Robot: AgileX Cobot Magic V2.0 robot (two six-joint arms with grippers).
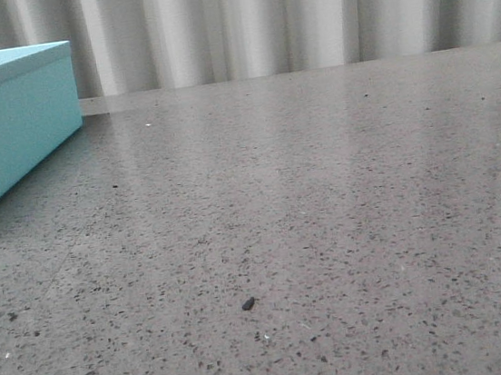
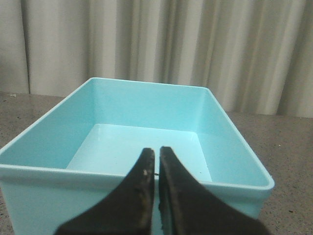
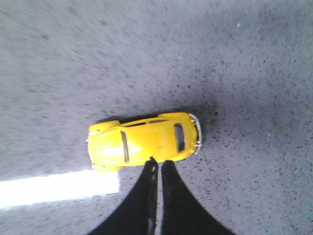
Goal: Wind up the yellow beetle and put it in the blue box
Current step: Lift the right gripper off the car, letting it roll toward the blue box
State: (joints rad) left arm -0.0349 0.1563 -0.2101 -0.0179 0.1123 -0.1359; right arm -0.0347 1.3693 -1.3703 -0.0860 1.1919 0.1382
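Your right jaws [image 3: 157, 169] are clenched, empty, tips well above one small glossy yellow toy beetle car [image 3: 145, 141] sitting on the grey speckled stone tabletop [image 3: 244, 73]. Your left jaws [image 2: 156, 161] are clenched too, holding nothing, poised over the near rim of one large turquoise-blue rectangular box [image 2: 146, 105], open. Front view: car barely visible at the right edge, box far left, well apart.

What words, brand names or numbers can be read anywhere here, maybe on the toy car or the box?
None can be read.
Yellow beetle: no lettering or plate text shows on the roof or hood.
Blue box: plain walls and floor, no label in any view.
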